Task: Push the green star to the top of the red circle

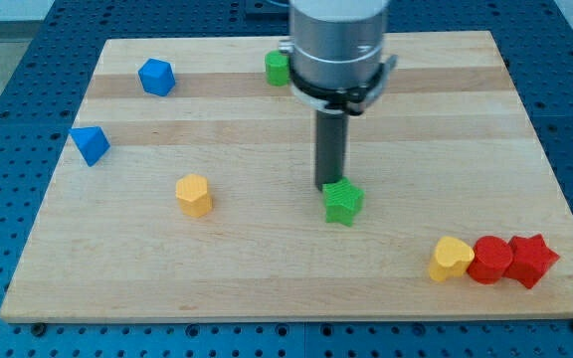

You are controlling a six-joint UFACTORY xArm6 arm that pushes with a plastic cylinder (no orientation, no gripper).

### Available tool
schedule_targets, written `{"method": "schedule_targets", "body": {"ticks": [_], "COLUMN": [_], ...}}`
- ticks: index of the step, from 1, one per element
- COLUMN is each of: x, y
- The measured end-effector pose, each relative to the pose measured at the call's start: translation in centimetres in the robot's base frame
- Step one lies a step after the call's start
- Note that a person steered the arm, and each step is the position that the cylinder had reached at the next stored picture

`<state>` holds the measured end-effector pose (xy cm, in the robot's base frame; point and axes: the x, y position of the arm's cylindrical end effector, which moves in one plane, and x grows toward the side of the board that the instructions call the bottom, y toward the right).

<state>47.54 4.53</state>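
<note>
The green star (343, 202) lies on the wooden board a little right of its middle. My tip (328, 186) stands right against the star's upper left side, touching or nearly touching it. The red circle (489, 260) lies near the board's bottom right corner, far to the lower right of the star. It sits between a yellow heart (451, 259) on its left and a red star (532, 261) on its right, all three touching in a row.
A second green block (278, 68) sits near the view's top, partly hidden by the arm. A blue hexagon-like block (156, 77) lies top left, a blue triangle-like block (91, 144) at the left, a yellow hexagon (194, 194) left of centre.
</note>
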Motion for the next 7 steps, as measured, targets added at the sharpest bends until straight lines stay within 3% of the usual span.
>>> {"method": "schedule_targets", "body": {"ticks": [2, 3, 4, 5, 6, 7], "x": [1.1, 0.1, -5.2, -5.4, -0.2, 1.9], "y": [5.5, 5.3, 2.0, -2.3, -5.0, -4.6]}}
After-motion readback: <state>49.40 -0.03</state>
